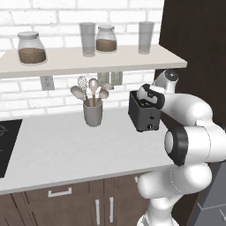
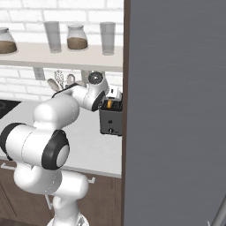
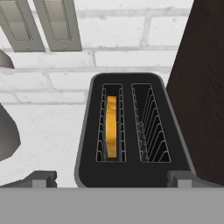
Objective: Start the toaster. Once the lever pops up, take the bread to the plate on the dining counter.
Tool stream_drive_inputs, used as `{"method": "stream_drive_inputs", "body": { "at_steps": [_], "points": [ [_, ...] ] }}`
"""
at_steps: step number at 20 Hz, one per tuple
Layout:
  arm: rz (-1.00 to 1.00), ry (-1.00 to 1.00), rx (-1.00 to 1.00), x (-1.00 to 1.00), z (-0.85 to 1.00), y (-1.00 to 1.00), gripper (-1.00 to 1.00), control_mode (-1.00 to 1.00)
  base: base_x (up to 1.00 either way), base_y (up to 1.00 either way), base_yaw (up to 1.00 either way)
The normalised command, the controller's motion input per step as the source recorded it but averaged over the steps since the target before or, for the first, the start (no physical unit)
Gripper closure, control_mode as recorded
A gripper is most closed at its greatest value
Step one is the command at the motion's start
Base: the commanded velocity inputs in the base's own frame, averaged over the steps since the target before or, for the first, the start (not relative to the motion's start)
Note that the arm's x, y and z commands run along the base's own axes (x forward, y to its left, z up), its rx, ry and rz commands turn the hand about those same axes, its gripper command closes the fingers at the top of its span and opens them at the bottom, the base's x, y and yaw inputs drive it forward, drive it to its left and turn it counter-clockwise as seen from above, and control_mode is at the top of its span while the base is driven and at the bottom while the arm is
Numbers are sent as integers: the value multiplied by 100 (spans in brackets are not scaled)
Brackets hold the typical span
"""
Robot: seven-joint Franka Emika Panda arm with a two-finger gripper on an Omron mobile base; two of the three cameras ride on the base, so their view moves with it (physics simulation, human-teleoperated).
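The dark toaster stands at the right end of the pale worktop, against a dark side panel. From above, the toaster shows two slots. The bread sits down in the left slot, and its golden crust edge shows. The other slot is empty. My gripper hovers just above the toaster's near edge, open, with one fingertip to each side and nothing between them. In the left base view the gripper is right over the toaster top. The toaster shows an orange bit of bread. The plate and dining counter are out of view.
A grey utensil cup with spoons stands left of the toaster. A shelf with jars and glasses hangs above. A black cooktop is at far left. The dark panel hems the toaster's right side. A tall grey panel blocks the right.
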Motion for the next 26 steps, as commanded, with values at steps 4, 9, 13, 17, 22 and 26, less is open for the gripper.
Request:
{"method": "stream_drive_inputs", "body": {
  "at_steps": [4,9,13,17,22,26],
  "points": [
    [0,0,0,0,0,0,-100,-100,0,0,0],
    [0,0,0,0,0,0,-100,-100,0,0,0],
    [0,0,0,0,0,0,-100,-100,0,0,0],
    [0,0,0,0,0,0,-100,-100,0,0,0],
    [0,0,0,0,0,0,-100,-100,0,0,0],
    [0,0,0,0,0,0,-100,-100,0,0,0]
  ]
}}
